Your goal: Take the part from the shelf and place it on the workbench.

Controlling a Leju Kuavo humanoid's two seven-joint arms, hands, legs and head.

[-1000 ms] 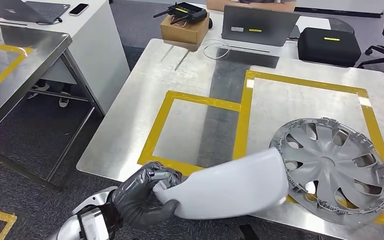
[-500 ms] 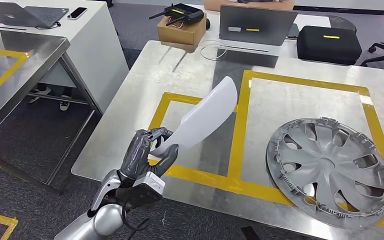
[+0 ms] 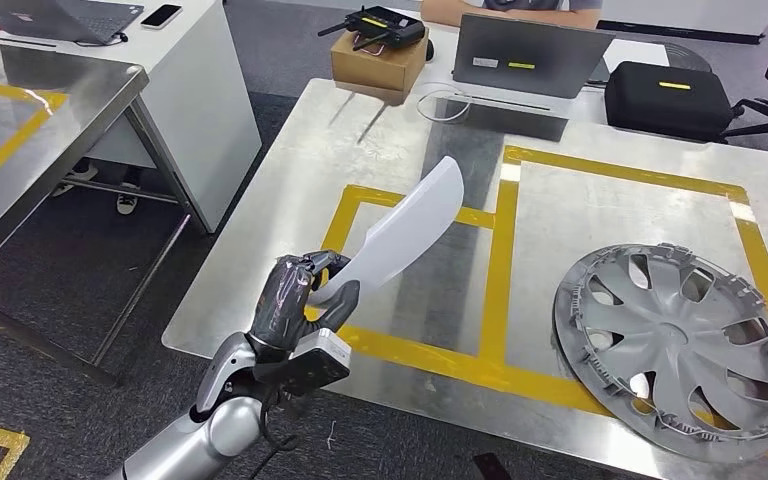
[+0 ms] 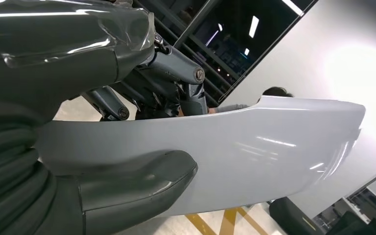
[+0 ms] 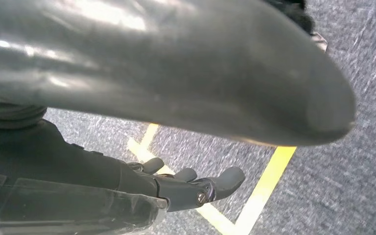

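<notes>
White curved part [image 3: 406, 229] up in the air, gripped at its lower end by the left robot hand [image 3: 298, 296], thumb pressed on one face and darker fingers [image 4: 169, 78] wrapped behind the other, as seen in the left wrist view. Slanting up and away from the robot hand, out over the near left portion of the metal table [image 3: 290, 180], not touching the surface. Under the far tip, the smaller square of yellow tape [image 3: 502, 250] marked on the tabletop. Well off to the right of the robot hand, lying flat inside the larger taped square: a grey hubcap [image 3: 684, 344]. Beyond the part, at the far edge of the table, a cardboard box [image 3: 375, 58] with a black controller on top, an open laptop [image 3: 525, 55], a black case [image 3: 672, 95]. Right robot hand [image 5: 127, 186] hanging over grey carpet with a yellow floor line [image 5: 262, 188], fingers spread loosely, holding nothing. Off to the left of the gripping robot hand, a second metal table [image 3: 20, 130] with yellow tape.
</notes>
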